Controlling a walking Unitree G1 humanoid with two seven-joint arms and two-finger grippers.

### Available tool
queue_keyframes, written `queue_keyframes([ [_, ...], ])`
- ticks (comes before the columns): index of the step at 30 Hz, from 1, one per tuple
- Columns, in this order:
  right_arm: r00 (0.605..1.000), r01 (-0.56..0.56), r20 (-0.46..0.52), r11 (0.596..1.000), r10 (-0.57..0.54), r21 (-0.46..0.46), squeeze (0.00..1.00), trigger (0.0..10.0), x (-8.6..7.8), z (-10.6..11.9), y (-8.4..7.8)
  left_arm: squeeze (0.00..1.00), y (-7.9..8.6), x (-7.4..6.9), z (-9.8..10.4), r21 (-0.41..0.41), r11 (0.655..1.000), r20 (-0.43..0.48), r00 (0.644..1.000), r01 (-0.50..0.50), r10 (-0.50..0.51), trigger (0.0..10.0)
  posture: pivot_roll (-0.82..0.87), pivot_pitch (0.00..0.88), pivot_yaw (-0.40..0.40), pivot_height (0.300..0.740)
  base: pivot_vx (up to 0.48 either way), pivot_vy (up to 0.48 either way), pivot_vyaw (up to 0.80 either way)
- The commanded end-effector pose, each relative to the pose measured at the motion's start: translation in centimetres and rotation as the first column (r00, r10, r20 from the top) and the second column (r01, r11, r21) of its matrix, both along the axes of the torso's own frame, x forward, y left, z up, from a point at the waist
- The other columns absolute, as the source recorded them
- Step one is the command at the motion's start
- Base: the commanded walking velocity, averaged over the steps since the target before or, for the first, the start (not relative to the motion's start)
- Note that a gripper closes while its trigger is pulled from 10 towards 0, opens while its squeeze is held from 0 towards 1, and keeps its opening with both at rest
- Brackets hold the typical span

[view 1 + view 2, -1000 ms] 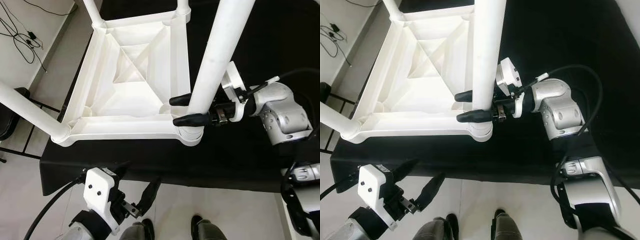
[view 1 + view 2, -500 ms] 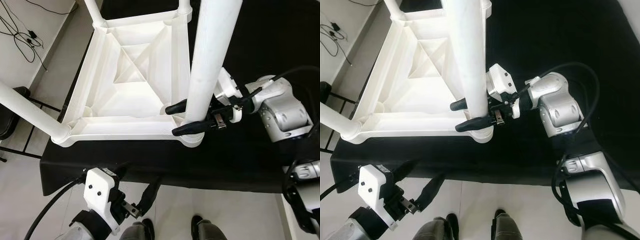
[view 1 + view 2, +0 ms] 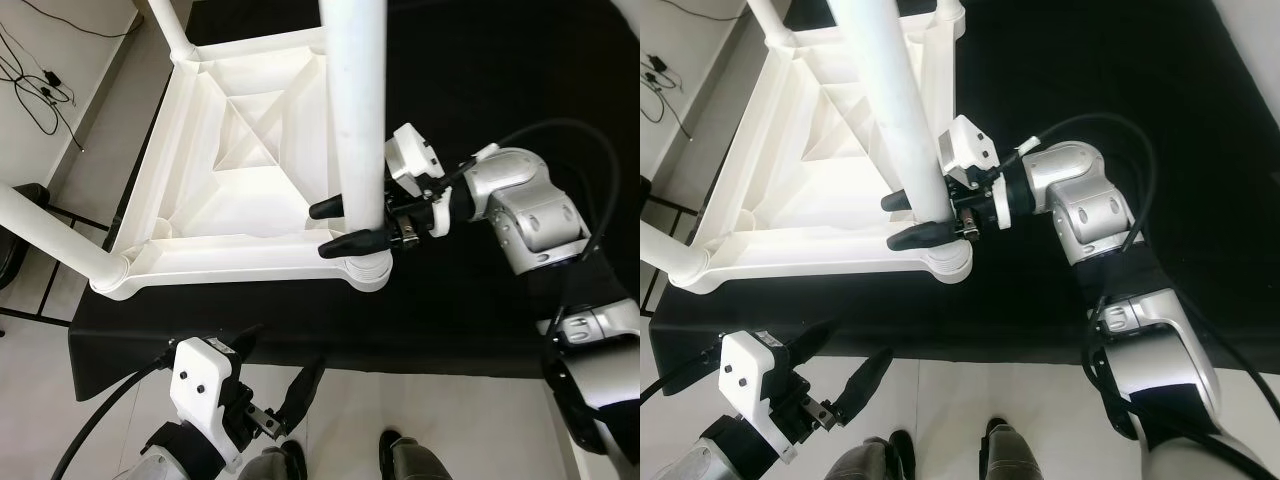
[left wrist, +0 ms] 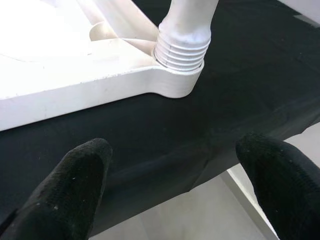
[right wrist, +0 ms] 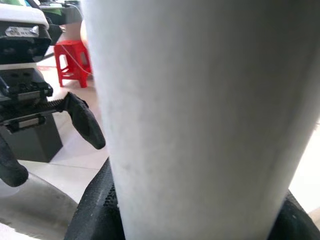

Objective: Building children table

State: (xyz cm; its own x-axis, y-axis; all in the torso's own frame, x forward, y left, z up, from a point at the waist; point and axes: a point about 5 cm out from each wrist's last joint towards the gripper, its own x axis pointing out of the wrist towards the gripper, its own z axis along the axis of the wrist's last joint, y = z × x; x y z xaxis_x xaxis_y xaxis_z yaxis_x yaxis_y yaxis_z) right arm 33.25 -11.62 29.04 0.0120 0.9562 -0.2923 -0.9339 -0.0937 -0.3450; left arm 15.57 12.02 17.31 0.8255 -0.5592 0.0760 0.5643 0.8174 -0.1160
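Right gripper (image 3: 343,226) clamps the white leg (image 3: 356,110) just above its threaded socket on the upturned table top (image 3: 240,190), resting on the black surface (image 3: 480,80). Left gripper (image 3: 275,390) hangs open below; no readable writing.

table underside (image 3: 240,190): white
table leg (image 3: 355,110): white
cloth (image 3: 500,60): black
right gripper (image 3: 338,226): black fingers
stool (image 5: 75,62): red

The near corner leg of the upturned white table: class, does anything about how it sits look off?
Yes. The leg held by the right gripper is not fully home: its threaded end shows ridges above the corner socket of the tabletop. The left gripper hangs open below the black cloth.
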Motion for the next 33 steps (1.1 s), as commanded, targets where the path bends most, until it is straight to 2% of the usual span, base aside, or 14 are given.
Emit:
queue_keyframes([
  [1, 0.996, -0.038, -0.078, 0.997, 0.032, -0.073, 0.00, 10.0, -0.7, -2.8, 0.3, 0.00, 0.2, -0.2, -0.5, 0.018, 1.000, -0.027, 1.000, -0.005, 0.006, 10.0, -0.02, 0.350, 0.122, 0.740, 0.000, 0.000, 0.00],
  [9, 0.994, -0.022, -0.108, 0.997, 0.014, -0.073, 0.00, 10.0, -1.0, -3.5, 0.2, 0.00, 0.3, -0.1, -0.5, 0.017, 1.000, -0.026, 1.000, -0.007, 0.007, 10.0, -0.03, 0.352, 0.125, 0.740, 0.000, 0.000, 0.00],
  [13, 0.990, 0.083, -0.112, 0.995, -0.089, -0.062, 0.00, 10.0, -0.5, -4.1, -0.2, 0.00, 0.3, -0.1, -0.5, 0.017, 1.000, -0.026, 1.000, -0.007, 0.007, 10.0, -0.03, 0.353, 0.126, 0.740, 0.000, 0.000, 0.00],
  [16, 0.967, 0.222, -0.120, 0.974, -0.226, -0.047, 0.00, 10.0, -0.1, -4.7, -0.6, 0.00, 0.3, -0.1, -0.5, 0.017, 1.000, -0.026, 1.000, -0.005, 0.005, 10.0, -0.03, 0.355, 0.127, 0.740, 0.000, 0.000, 0.00],
  [21, 0.930, 0.346, -0.121, 0.938, -0.347, -0.027, 0.00, 10.0, 0.3, -5.0, -1.0, 0.00, 0.3, -0.1, -0.5, 0.016, 1.000, -0.027, 1.000, -0.004, 0.004, 10.0, -0.03, 0.355, 0.126, 0.740, 0.000, 0.000, 0.00],
  [24, 0.834, 0.541, -0.134, 0.841, -0.535, 0.010, 0.00, 10.0, 0.0, -5.7, -1.8, 0.00, 0.3, -0.1, -0.5, 0.015, 1.000, -0.026, 1.000, -0.005, 0.006, 10.0, -0.04, 0.358, 0.120, 0.740, 0.000, 0.000, 0.00],
  [25, 0.834, 0.541, -0.134, 0.841, -0.535, 0.010, 0.00, 10.0, 0.0, -5.7, -1.8, 0.00, 0.3, -0.1, -0.5, 0.015, 1.000, -0.026, 1.000, -0.005, 0.006, 10.0, -0.04, 0.358, 0.120, 0.740, 0.000, 0.000, 0.00],
  [26, 0.733, 0.672, -0.164, 0.740, -0.660, 0.025, 0.00, 10.0, -0.5, -6.7, -2.1, 0.00, 0.4, -0.1, -0.5, 0.015, 1.000, -0.026, 1.000, -0.005, 0.005, 10.0, -0.04, 0.358, 0.112, 0.740, 0.000, 0.000, 0.00],
  [27, 0.733, 0.672, -0.164, 0.740, -0.660, 0.025, 0.00, 10.0, -0.5, -6.7, -2.1, 0.00, 0.4, -0.1, -0.5, 0.015, 1.000, -0.026, 1.000, -0.005, 0.005, 10.0, -0.04, 0.358, 0.112, 0.740, 0.000, 0.000, 0.00],
  [28, 0.694, 0.713, -0.173, 0.701, -0.699, 0.031, 0.00, 10.0, -0.7, -7.0, -2.3, 0.00, 0.4, -0.1, -0.5, 0.015, 1.000, -0.026, 1.000, -0.005, 0.005, 10.0, -0.04, 0.358, 0.112, 0.740, 0.000, 0.000, 0.00],
  [29, 0.202, 0.969, -0.137, 0.177, -0.970, 0.173, 0.00, 10.0, -2.2, -8.1, -4.1, 0.00, 0.4, -0.1, -0.6, 0.017, 1.000, -0.027, 1.000, -0.004, 0.005, 10.0, -0.05, 0.357, 0.099, 0.740, 0.000, 0.000, 0.00],
  [30, 0.165, 0.978, -0.201, 0.135, -0.966, 0.157, 0.00, 10.0, -4.4, -9.4, -2.8, 0.00, 0.5, -0.1, -0.6, 0.018, 1.000, -0.026, 1.000, -0.004, 0.004, 10.0, -0.04, 0.353, 0.097, 0.740, 0.000, 0.000, 0.00],
  [31, 0.165, 0.978, -0.201, 0.135, -0.966, 0.157, 0.00, 10.0, -4.4, -9.4, -2.8, 0.00, 0.5, -0.1, -0.6, 0.018, 1.000, -0.026, 1.000, -0.004, 0.004, 10.0, -0.04, 0.353, 0.097, 0.740, 0.000, 0.000, 0.00],
  [33, 0.280, 0.955, -0.232, 0.246, -0.932, 0.164, 0.00, 10.0, -6.6, -9.9, 0.2, 0.00, 0.5, 0.0, -0.6, 0.019, 1.000, -0.024, 1.000, -0.005, 0.005, 10.0, -0.06, 0.360, 0.119, 0.740, 0.000, 0.000, 0.00],
])
